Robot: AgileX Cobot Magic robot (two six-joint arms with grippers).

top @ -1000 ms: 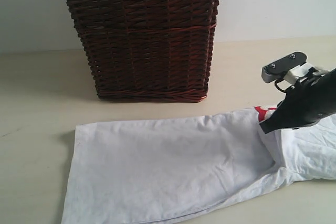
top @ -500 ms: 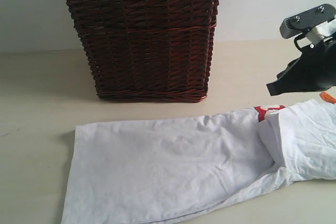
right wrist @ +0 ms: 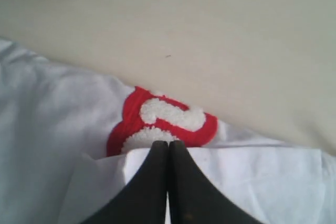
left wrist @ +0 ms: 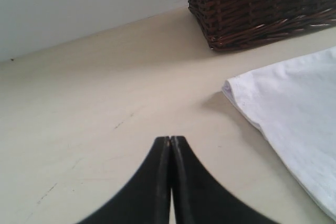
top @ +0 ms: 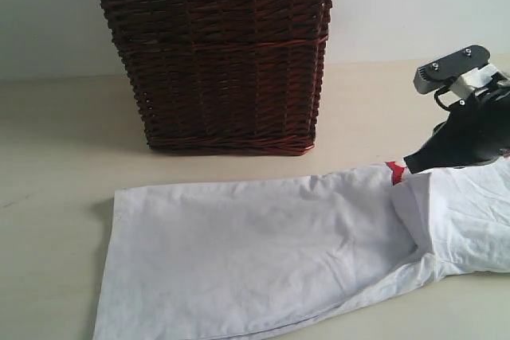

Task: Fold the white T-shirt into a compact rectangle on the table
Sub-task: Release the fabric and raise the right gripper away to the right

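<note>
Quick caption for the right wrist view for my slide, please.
Right hand, shut, tips above a folded edge of the white T-shirt beside its red-outlined letter, table beyond.

You have the white T-shirt (top: 255, 252) lying flat along the near side of the pale beige table (top: 56, 133). It is partly folded, with a layer turned over at its right end. A red-outlined fuzzy letter (right wrist: 163, 121) peeks out there.

The right end effector (top: 409, 166), raised clear of the white T-shirt (top: 255, 260) half a second ago, is coming down again above the far edge of the folded flap, beside the red lettering (top: 394, 170). The arm now covers the orange neck tag seen then.
</note>
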